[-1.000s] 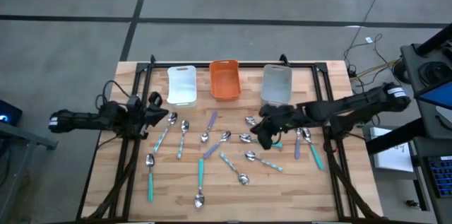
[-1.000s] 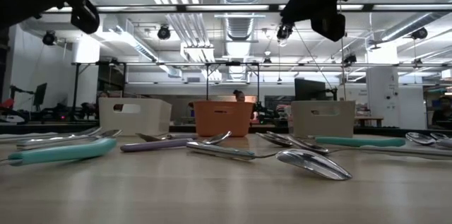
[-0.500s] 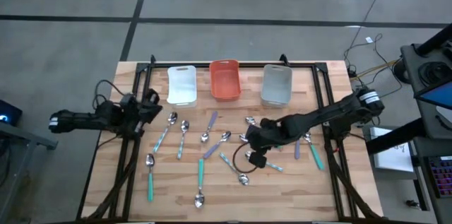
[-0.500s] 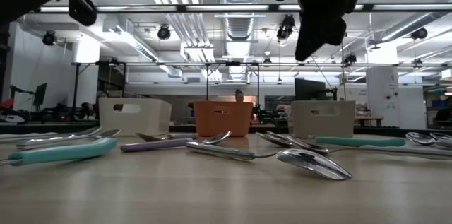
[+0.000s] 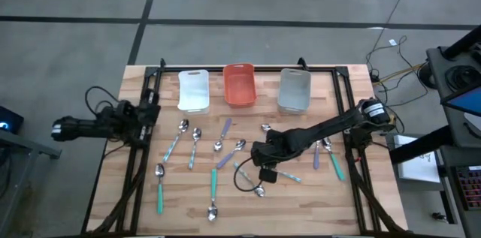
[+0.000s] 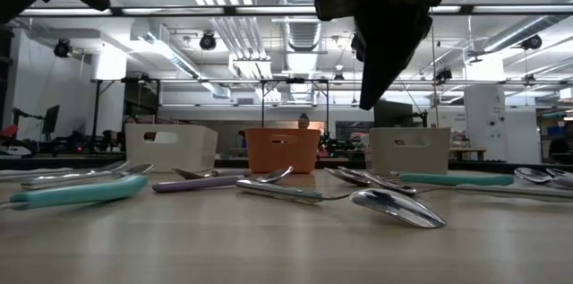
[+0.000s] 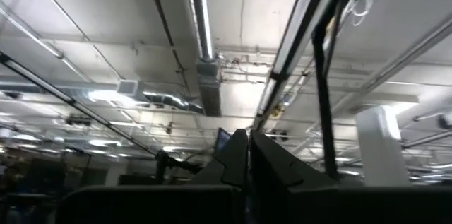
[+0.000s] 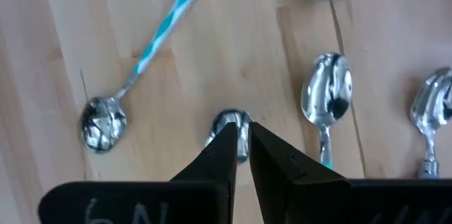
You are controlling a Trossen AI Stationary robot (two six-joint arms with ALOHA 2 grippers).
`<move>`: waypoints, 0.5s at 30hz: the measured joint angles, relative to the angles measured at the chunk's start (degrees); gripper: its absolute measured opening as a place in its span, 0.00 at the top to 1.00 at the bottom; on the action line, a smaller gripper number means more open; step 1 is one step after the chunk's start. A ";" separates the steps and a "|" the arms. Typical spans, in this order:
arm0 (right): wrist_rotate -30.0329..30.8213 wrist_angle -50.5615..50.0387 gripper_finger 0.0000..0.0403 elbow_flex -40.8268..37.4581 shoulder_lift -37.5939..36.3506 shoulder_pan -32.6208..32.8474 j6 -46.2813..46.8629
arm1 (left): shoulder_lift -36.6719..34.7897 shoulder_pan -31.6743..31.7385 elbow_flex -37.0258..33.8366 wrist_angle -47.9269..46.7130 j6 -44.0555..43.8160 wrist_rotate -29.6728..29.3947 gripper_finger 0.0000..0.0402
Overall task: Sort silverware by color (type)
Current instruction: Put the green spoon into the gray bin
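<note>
The silverware, spoons with teal, purple and pale striped handles, lies flat and scattered over the middle of the wooden table [image 5: 316, 200]. My right gripper [image 5: 258, 159] hangs above the spoons right of centre, pointing steeply down, shut and holding nothing. In the right wrist view its fingertips [image 8: 240, 143] hover over a spoon bowl [image 8: 232, 120], between a striped-handled spoon [image 8: 152, 40] and another spoon [image 8: 328, 100]. In the low view its tip [image 6: 369, 100] is well clear of the table. My left gripper [image 5: 150, 109] waits shut at the table's left edge, pointing up at the ceiling [image 7: 248, 160].
Three bins stand in a row at the far edge: white [image 5: 194, 90], orange [image 5: 239, 84], grey [image 5: 294, 89]. A purple-handled spoon [image 5: 225, 128] and teal-handled spoons [image 5: 213, 182] lie left of my right gripper. Dark frame rails [image 5: 139, 170] run along both table sides.
My right gripper has moved toward the table's left and near edge, sunk lower, and tipped from a downward slant to pointing steeply down over the spoons. My left gripper has drawn back toward the left edge and tipped upward. No spoon has moved.
</note>
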 joint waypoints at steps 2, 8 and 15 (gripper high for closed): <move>0.02 -0.21 0.93 0.62 0.33 0.01 0.58 | 0.90 0.00 -0.01 0.17 -2.97 3.14 1.00; 0.04 1.02 0.93 0.63 0.01 0.42 4.25 | 3.85 -0.02 -0.01 0.92 -9.10 4.49 1.00; 0.24 4.54 0.93 0.63 -0.06 -0.85 1.92 | 6.00 0.00 -0.01 1.51 -4.52 2.13 1.00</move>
